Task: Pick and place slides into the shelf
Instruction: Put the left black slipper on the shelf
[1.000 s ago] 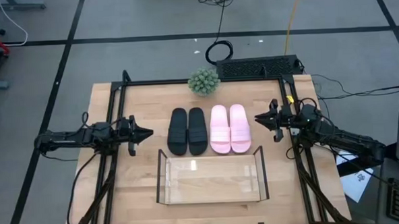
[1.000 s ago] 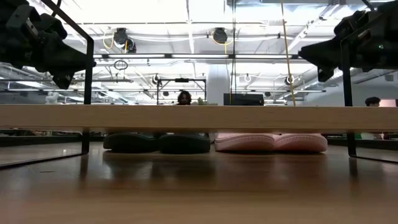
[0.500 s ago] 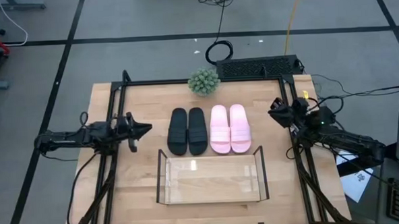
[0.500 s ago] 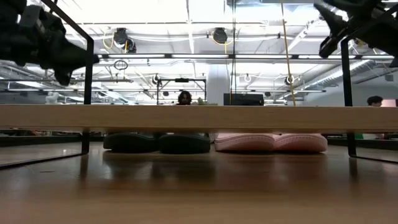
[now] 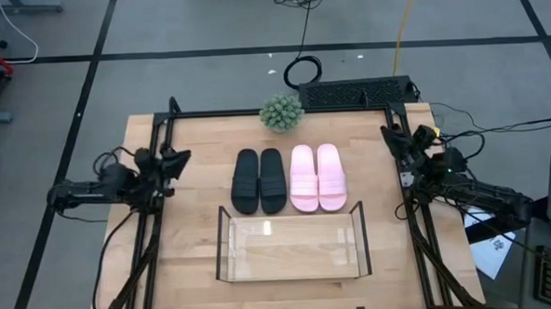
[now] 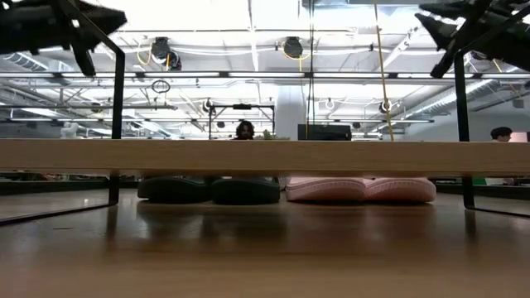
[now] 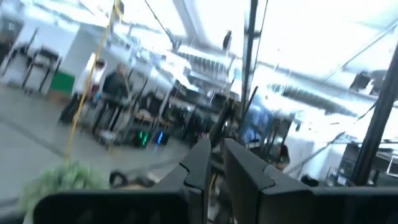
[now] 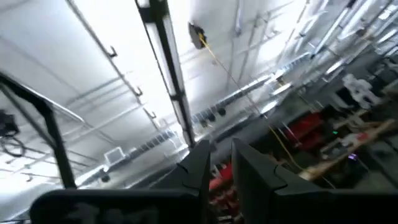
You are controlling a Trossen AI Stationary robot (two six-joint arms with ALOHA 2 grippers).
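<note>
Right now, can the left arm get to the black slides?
Probably yes. The left gripper sits raised beside the table's left edge, and only bare table lies between it and the black slides. It holds nothing, but its fingers look nearly closed, so they'd need opening first.

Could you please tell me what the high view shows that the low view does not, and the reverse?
Only the high view shows the whole small green plant, the top of the shelf's wooden board and both arms from above, left gripper and right gripper near the table's sides. Only the low view shows the ceiling lights and the room behind. Both show the black slides beside the pink slides.
</note>
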